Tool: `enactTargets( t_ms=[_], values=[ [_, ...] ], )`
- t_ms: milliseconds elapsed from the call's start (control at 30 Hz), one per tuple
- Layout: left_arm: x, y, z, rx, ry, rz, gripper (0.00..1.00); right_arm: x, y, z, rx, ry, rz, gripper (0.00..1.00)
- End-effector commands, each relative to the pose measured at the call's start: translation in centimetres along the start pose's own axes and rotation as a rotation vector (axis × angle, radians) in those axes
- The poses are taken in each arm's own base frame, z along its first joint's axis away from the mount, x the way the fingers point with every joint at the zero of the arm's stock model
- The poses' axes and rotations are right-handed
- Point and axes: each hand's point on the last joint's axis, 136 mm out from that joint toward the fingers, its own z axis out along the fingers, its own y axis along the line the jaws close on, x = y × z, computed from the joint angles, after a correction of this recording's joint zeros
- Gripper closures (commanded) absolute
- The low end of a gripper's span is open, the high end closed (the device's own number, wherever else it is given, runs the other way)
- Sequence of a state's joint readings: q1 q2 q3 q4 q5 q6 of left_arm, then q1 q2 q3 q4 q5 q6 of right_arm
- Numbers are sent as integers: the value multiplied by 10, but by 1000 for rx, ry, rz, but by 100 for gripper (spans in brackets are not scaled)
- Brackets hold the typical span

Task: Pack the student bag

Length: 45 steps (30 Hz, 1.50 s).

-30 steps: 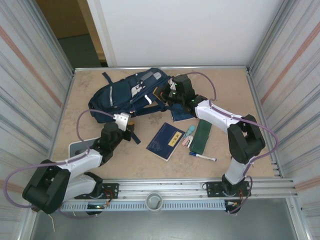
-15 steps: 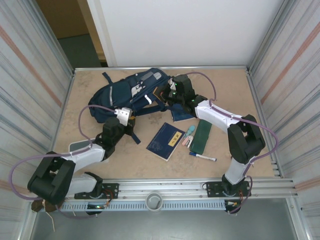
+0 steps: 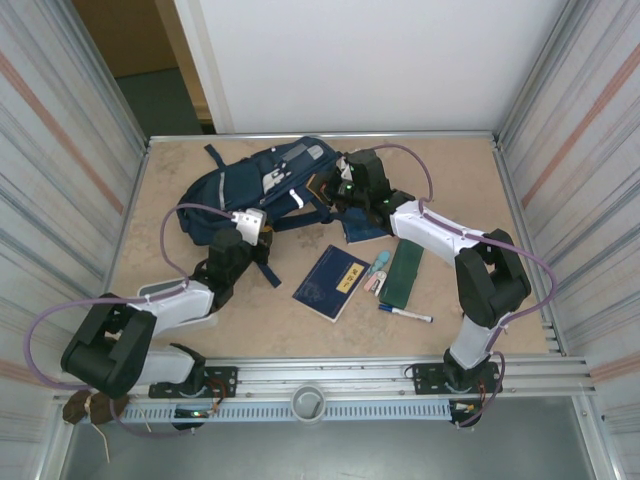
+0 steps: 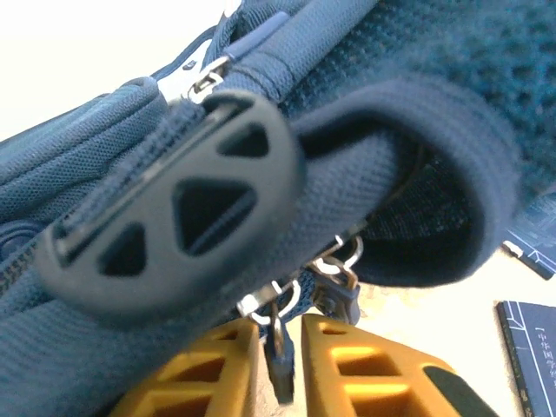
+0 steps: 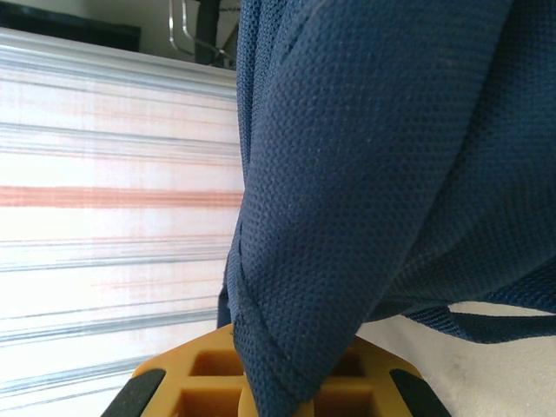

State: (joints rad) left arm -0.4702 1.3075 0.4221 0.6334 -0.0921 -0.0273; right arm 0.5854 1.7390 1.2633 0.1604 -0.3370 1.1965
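Lying loose on the near-right part of the table [image 3: 300, 335], a marker pen [image 3: 405, 314], a green pouch [image 3: 404, 276] and a navy book with a yellow label [image 3: 333, 282] are still unpacked, probably set there so either arm can reach them once the bag is open. A second navy book [image 3: 366, 229] lies a little farther back, partly under the right forearm. Left of centre, the left gripper [image 4: 281, 328] sits at the near side of the student bag [image 3: 240, 185]. Its yellow fingers [image 4: 217, 373] stand only a narrow gap apart with a dark zipper pull [image 4: 280, 378] hanging between them, though whether they pinch it cannot be told. That placement suits drawing the zip along to open a compartment. The bag lies on its side over the far-left quarter of the table, one end reaching toward the middle of the far edge. Farthest back, at the bag's right end, the right gripper [image 5: 282, 369] is clamped tight on a fold of the bag's navy fabric, which drapes up over its fingers. This hold likely anchors the soft bag so the zip runs instead of dragging everything along.
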Motion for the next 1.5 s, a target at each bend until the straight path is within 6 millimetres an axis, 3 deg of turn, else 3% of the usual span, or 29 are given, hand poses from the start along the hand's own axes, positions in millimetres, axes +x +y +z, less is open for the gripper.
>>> enactTargets(
  t_ms=[0, 167, 567, 833, 1033, 1233, 1367, 1467],
  values=[
    [-24, 9, 1, -39, -68, -13, 85, -4, 36, -13, -105, -34, -58, 100],
    [-23, 18, -9, -70, -81, -46, 100, -8, 18, -15, -52, -58, -89, 100],
    [11, 46, -26, -101, 21, -145, 100, -34, -16, -23, 33, -109, -83, 100],
    [26, 44, -31, -50, 77, -205, 100, -56, -41, -32, 103, -111, -110, 100],
    [24, 18, -27, 74, 132, -216, 100, -79, -66, -34, 161, -74, -123, 100],
    [4, -26, -18, 210, 152, -213, 100, -103, -87, -31, 232, -17, -170, 82],
    [0, -48, -7, 259, 178, -213, 100, -120, -101, -55, 303, -13, -185, 60],
    [3, -62, -4, 283, 201, -203, 100, -107, -104, -75, 317, -13, -178, 46]
  ],
)
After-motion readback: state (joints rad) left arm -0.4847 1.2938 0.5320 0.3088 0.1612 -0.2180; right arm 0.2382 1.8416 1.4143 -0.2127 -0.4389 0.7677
